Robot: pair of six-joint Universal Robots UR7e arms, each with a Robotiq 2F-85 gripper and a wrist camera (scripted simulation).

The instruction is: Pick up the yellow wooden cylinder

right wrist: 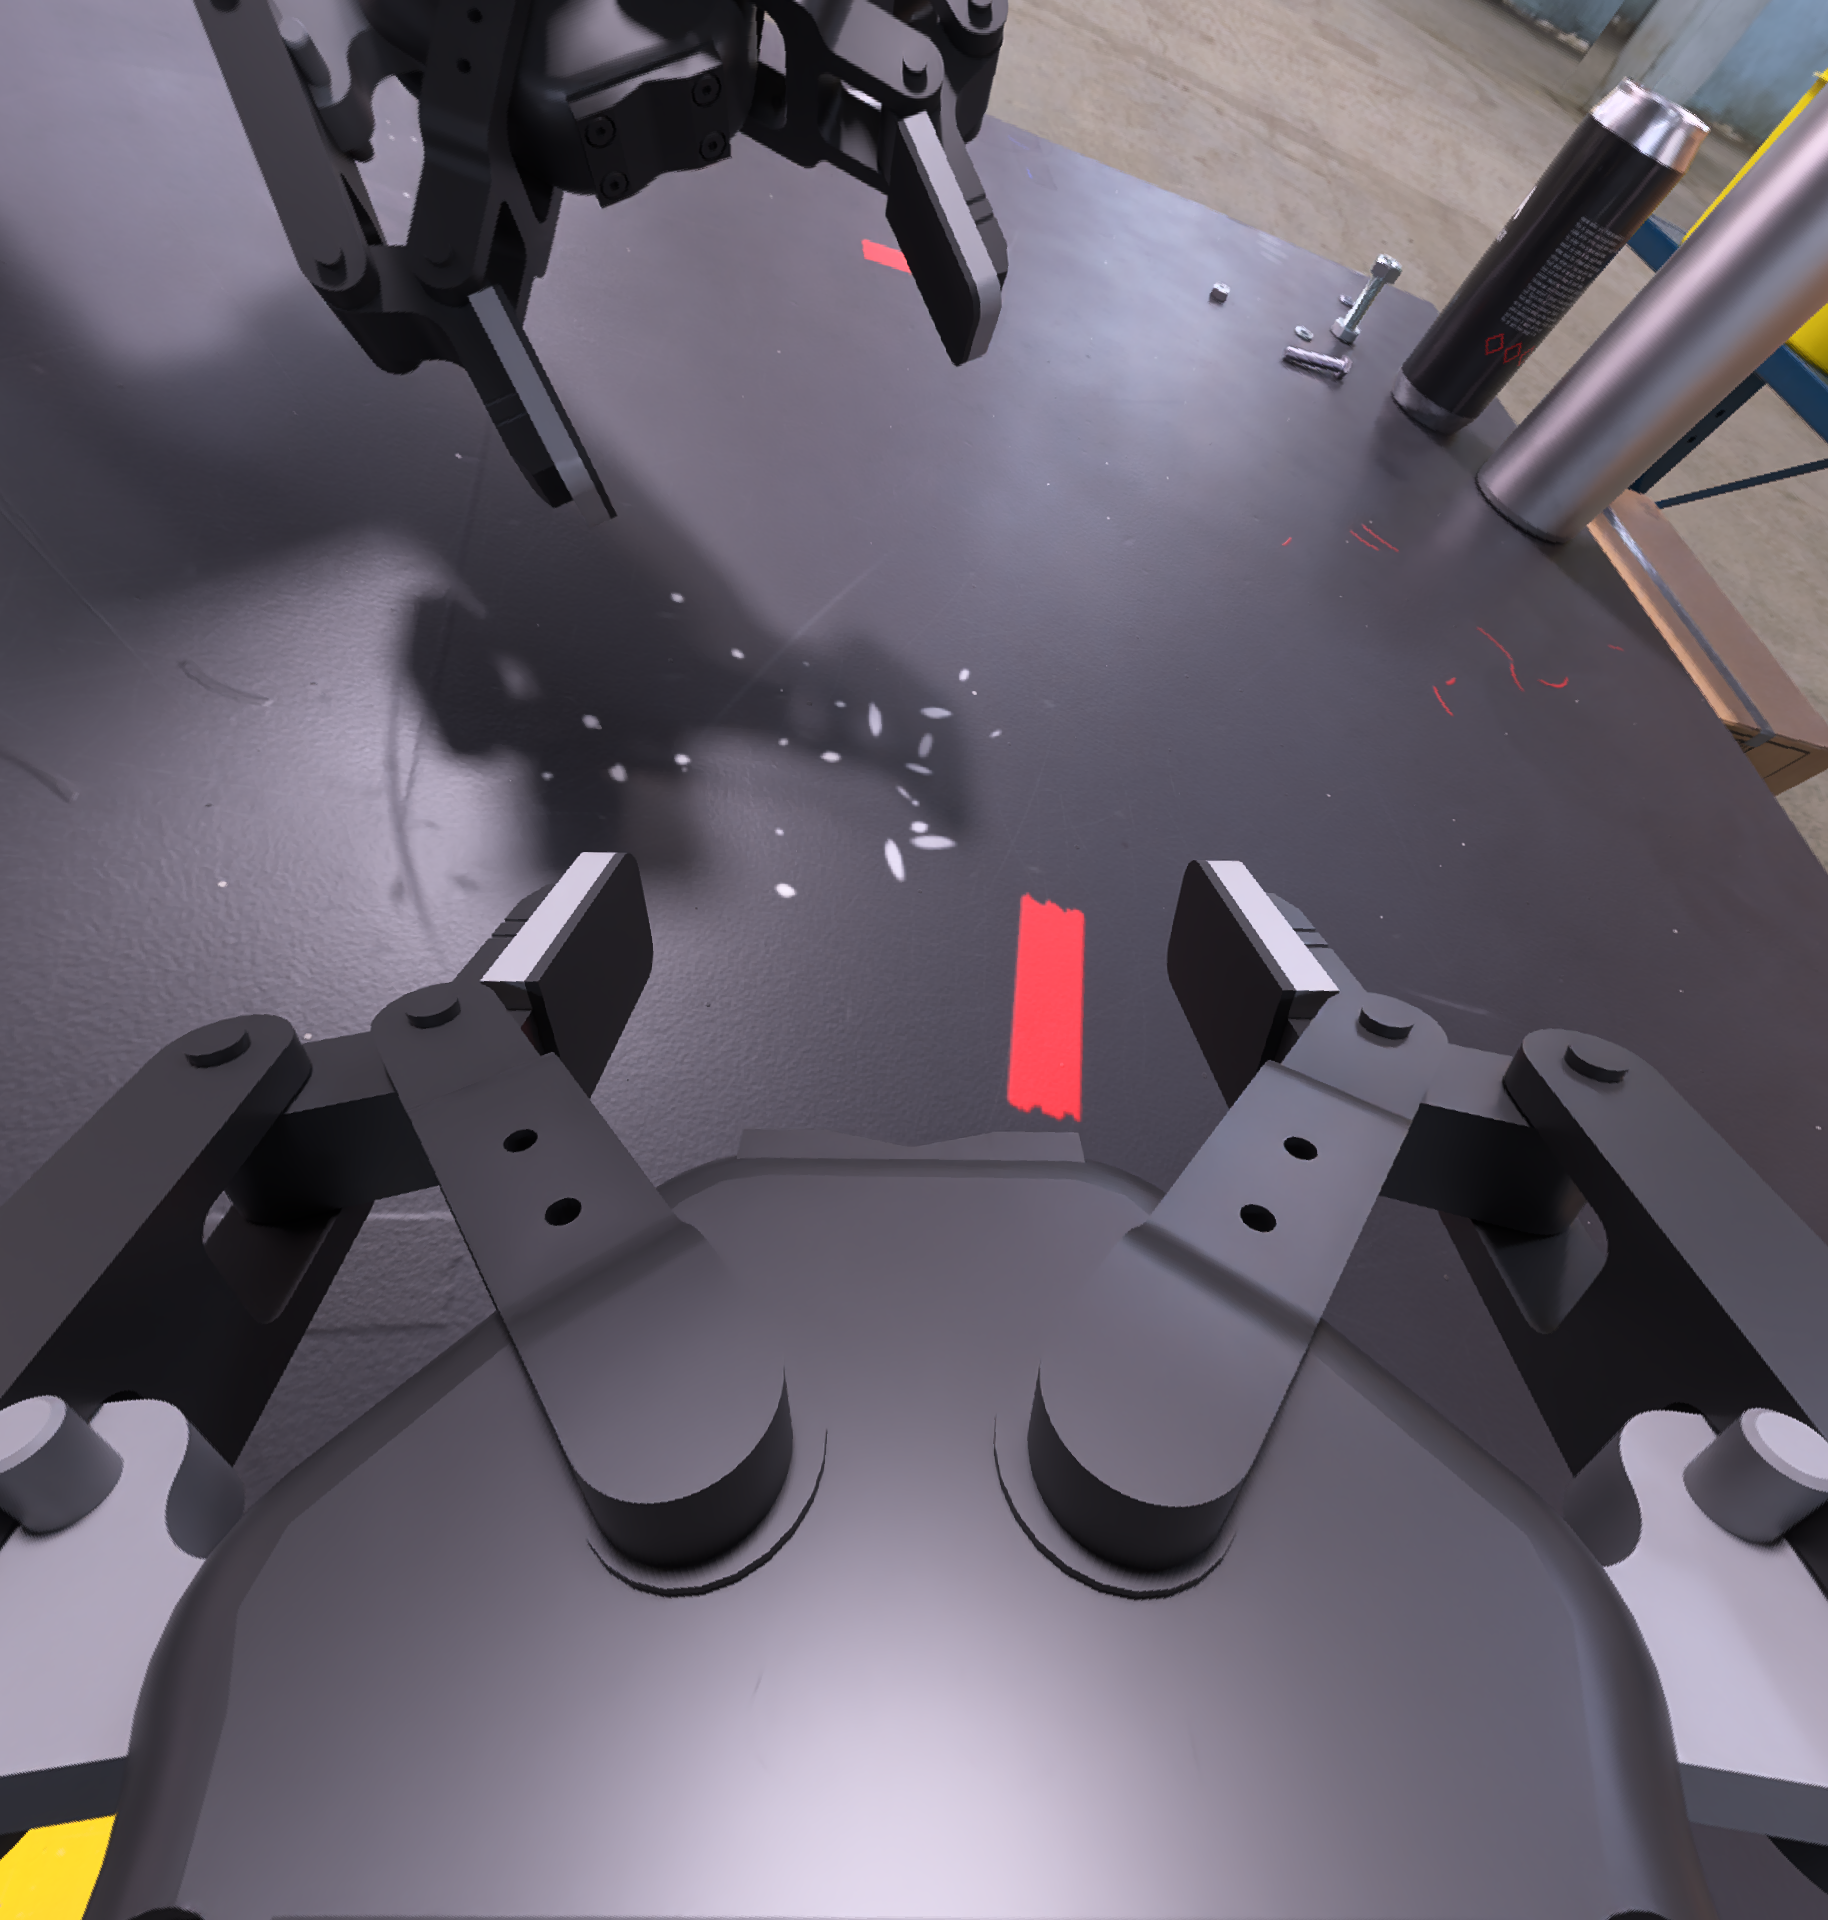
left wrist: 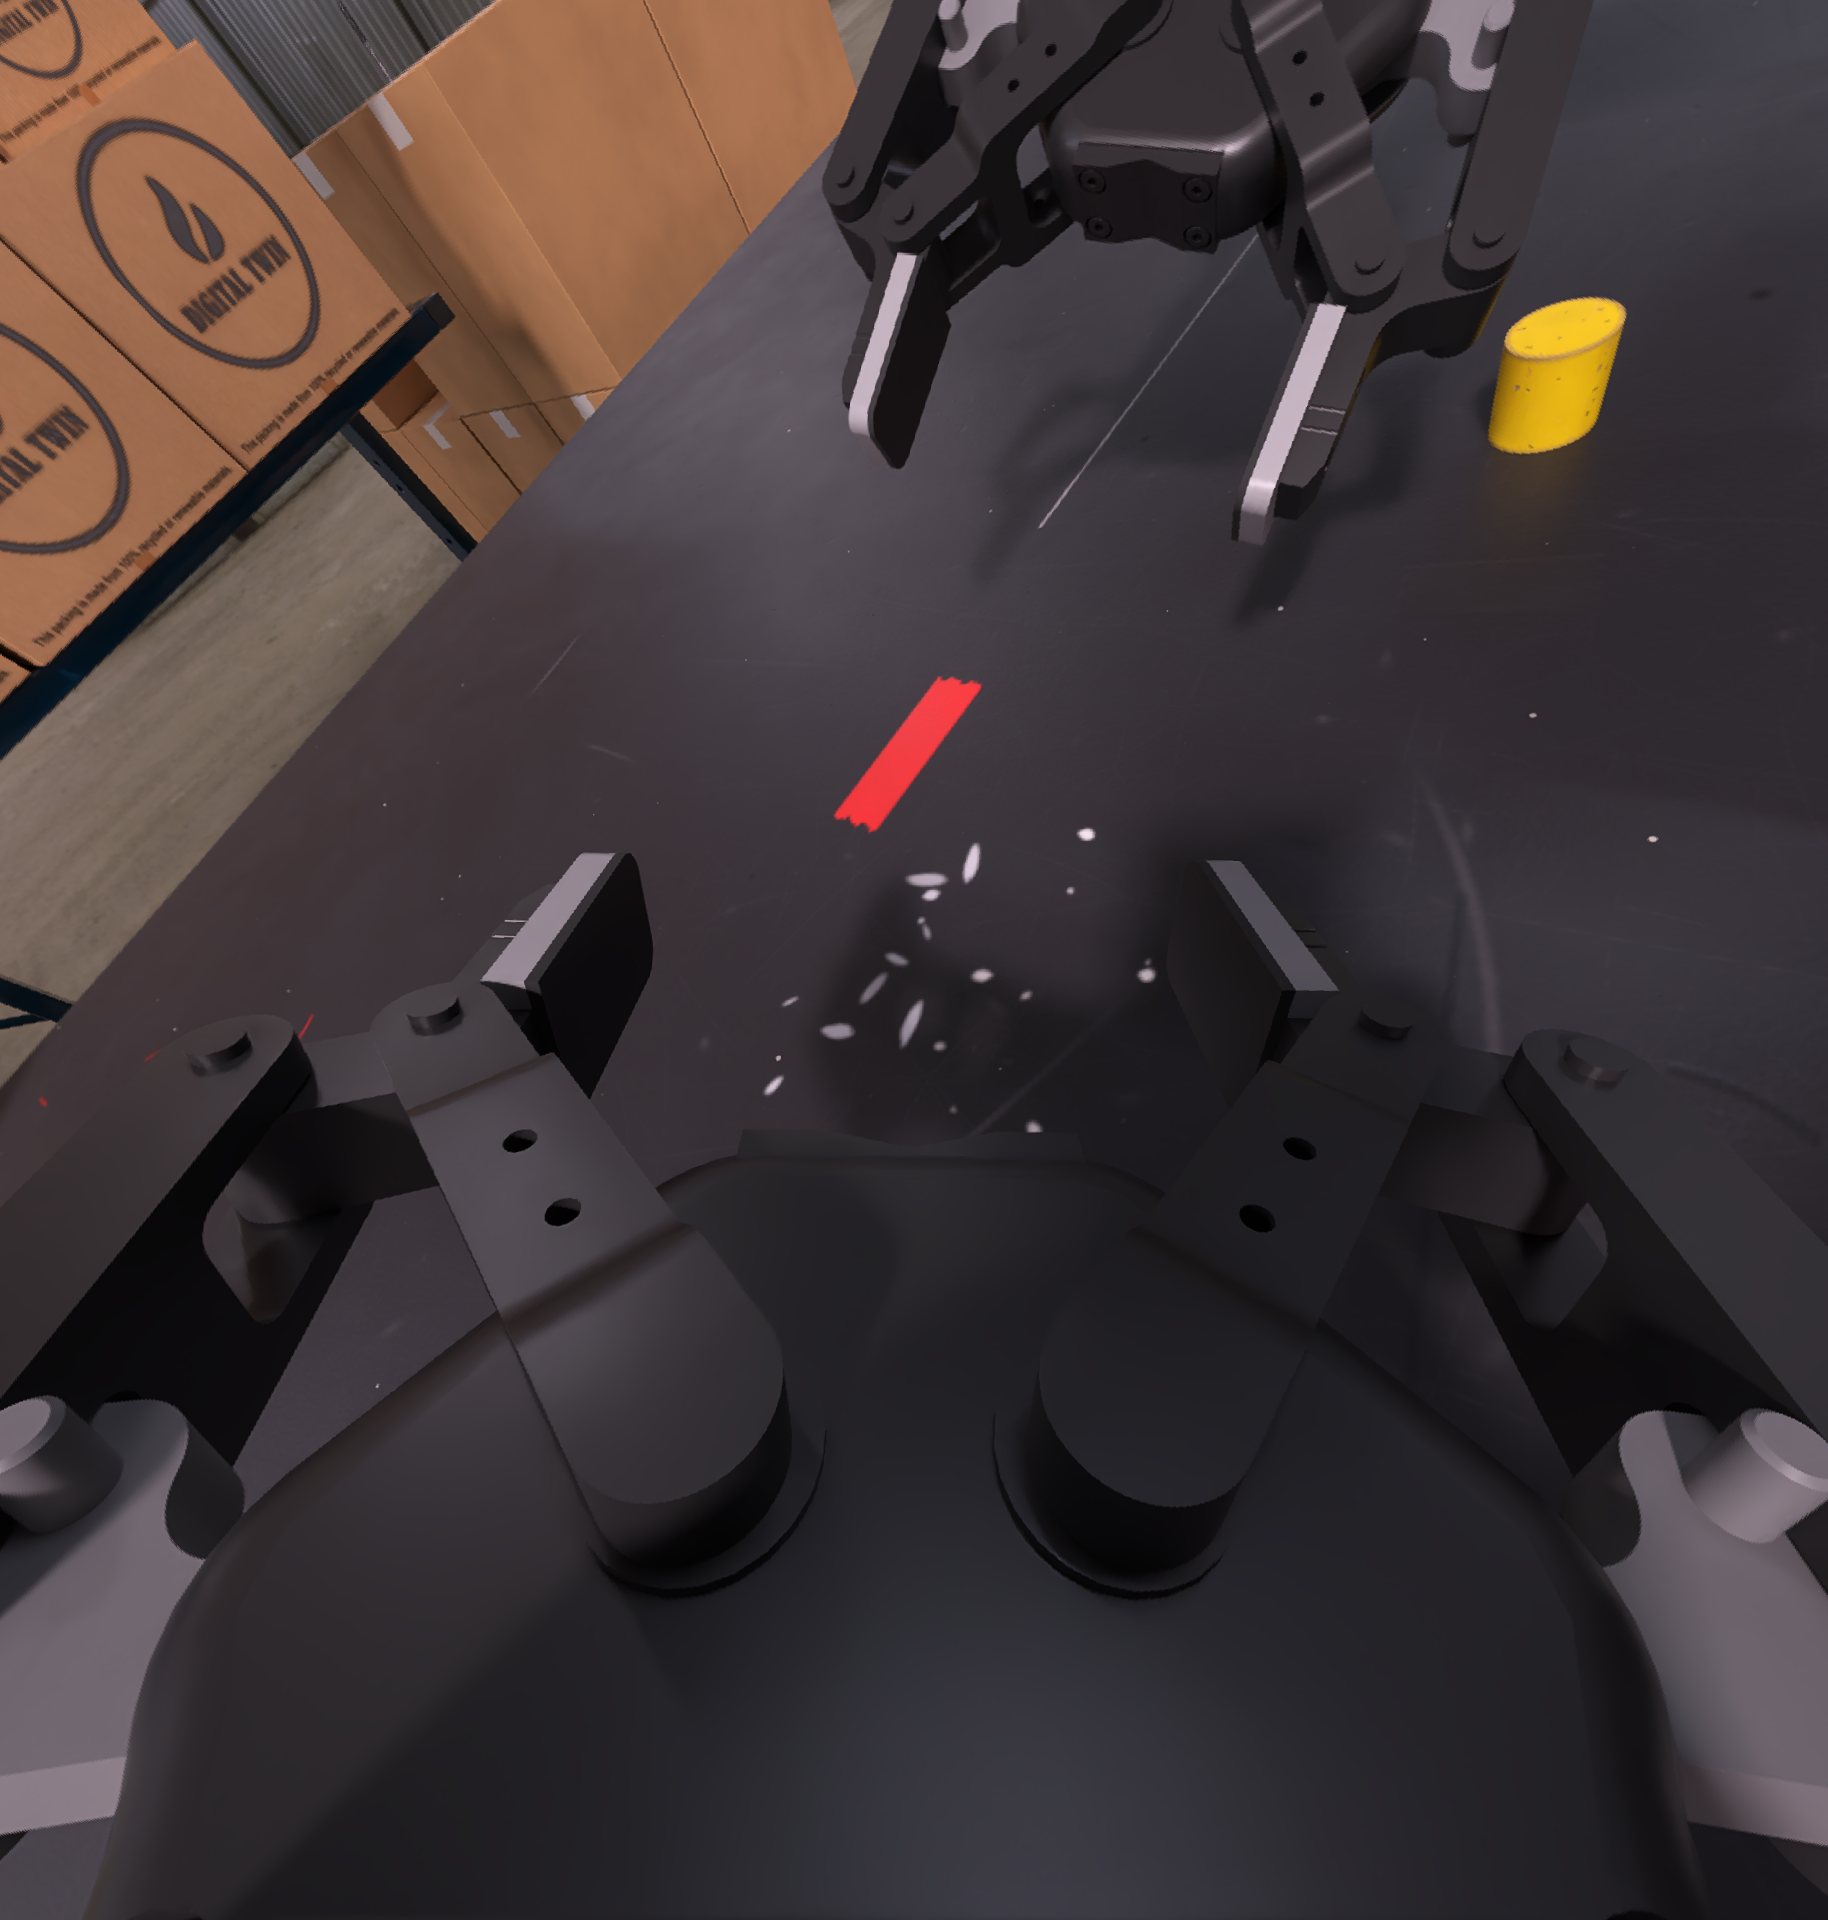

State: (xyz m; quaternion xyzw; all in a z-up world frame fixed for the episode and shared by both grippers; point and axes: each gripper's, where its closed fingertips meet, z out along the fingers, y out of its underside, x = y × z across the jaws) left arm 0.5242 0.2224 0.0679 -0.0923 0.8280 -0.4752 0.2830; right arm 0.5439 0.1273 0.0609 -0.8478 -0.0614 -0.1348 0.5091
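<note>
- The left gripper (left wrist: 925, 914) hangs above the dark table (left wrist: 1409, 727) with its fingers spread wide and nothing between them; it grips nothing.
- Just ahead of its fingertips lies a short strip of red tape (left wrist: 908, 755), and under the fingers a scatter of white flecks (left wrist: 910, 997) marks the tabletop. Both look like marks on the work surface, not things to be handled.
- Farther ahead, the right gripper (left wrist: 1081, 457) faces it, also spread wide and empty, tips pointing down toward the table.
- The yellow wooden cylinder (left wrist: 1554, 376) stands upright on the table, ahead and to the right of the left gripper in its own view, just beside the right gripper's outer finger but not between the fingers.
- In the right wrist view only a yellow patch (right wrist: 37, 1870) shows at the bottom corner, behind that gripper; I judge this to be the cylinder, so the right gripper seems better placed to take it, after turning back toward it.
- Beyond the table's left edge sit cardboard boxes (left wrist: 141, 343) bearing oval printed marks and small print.
- At the far corner in the right wrist view stand a dark spray can (right wrist: 1533, 260) with fine print, a grey metal tube (right wrist: 1668, 312), and a bolt (right wrist: 1362, 301).
</note>
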